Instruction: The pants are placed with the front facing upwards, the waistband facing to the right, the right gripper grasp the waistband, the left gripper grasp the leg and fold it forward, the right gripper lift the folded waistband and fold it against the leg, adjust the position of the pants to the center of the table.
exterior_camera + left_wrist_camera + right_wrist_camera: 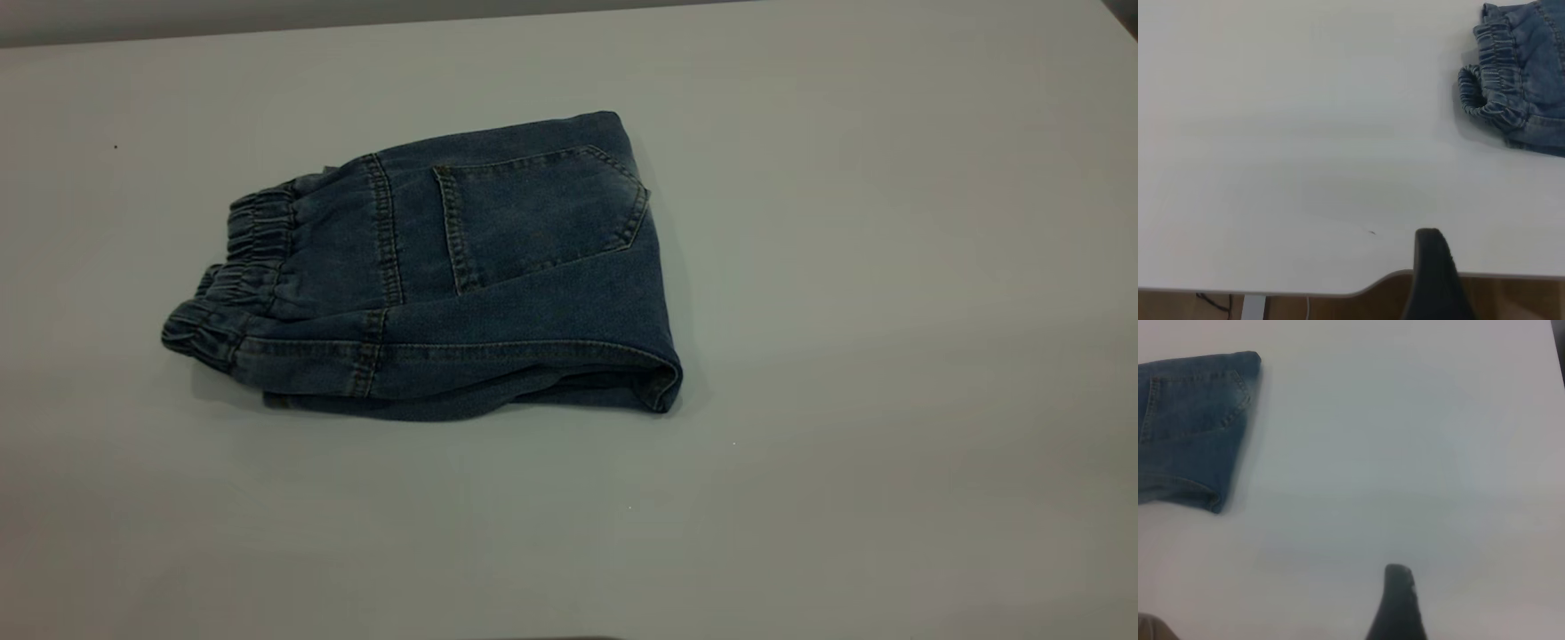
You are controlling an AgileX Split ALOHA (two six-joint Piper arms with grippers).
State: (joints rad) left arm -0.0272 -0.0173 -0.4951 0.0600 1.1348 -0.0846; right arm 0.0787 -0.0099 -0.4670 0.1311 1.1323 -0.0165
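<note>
The pants (498, 302) lie folded into a compact blue denim bundle on the table (889, 356), left of its middle, back patch pocket (542, 213) facing up. The ruched waistband (236, 267) forms the bundle's left end. Neither arm shows in the exterior view. Only a black tip of my left gripper (1435, 267) shows in the left wrist view, over the table's edge and well apart from the waistband (1491, 87). My right gripper (1399, 600) also shows as one black tip, hanging over bare table far from the pants' folded end (1191, 433). Nothing is held.
The table's edge (1338, 292) runs just beside the left gripper, with brown floor (1525, 300) beyond it. White tabletop (1438, 453) stretches wide between the right gripper and the pants.
</note>
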